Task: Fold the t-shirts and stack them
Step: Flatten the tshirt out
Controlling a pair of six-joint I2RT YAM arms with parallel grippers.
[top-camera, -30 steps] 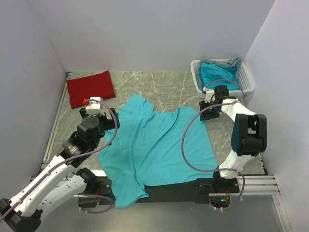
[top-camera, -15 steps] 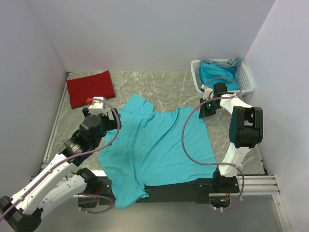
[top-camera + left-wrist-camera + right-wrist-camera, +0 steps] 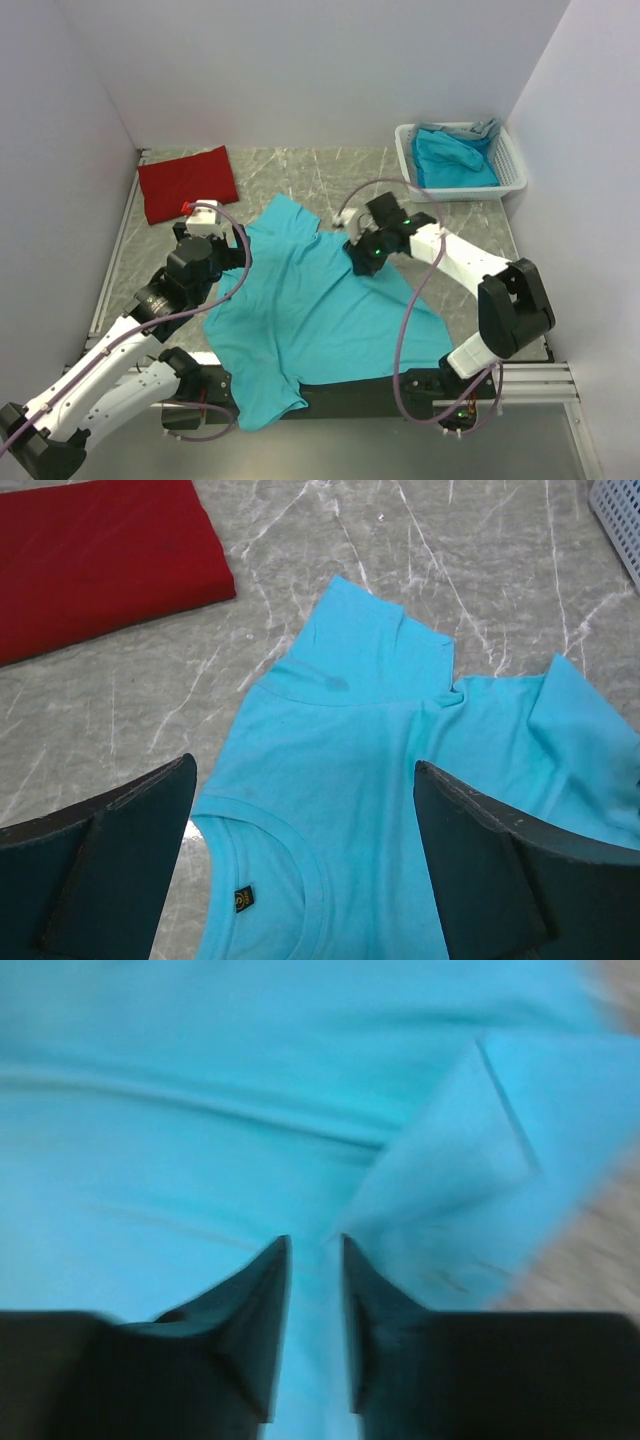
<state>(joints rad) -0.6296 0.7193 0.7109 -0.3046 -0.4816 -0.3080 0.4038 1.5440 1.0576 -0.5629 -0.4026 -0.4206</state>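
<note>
Three shirts in all. Two are turquoise: the spread shirt (image 3: pixel 310 310) and the basket shirt (image 3: pixel 455 160). One is a red shirt (image 3: pixel 187 180). One white basket (image 3: pixel 512 165), with one grey cloth (image 3: pixel 487 127) at its back corner. One bench (image 3: pixel 330 175). Two arms, the left arm (image 3: pixel 110 360) and the right arm (image 3: pixel 470 265). Two tools, the left tool (image 3: pixel 303 770) and the right tool (image 3: pixel 315 1250), each with two dark fingers. Two purple cables, one per arm.

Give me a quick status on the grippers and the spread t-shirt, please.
Left gripper open above collar. Right gripper opening above turquoise t-shirt at folded hem corner. Folded red t-shirt, white basket stand clear.
</note>
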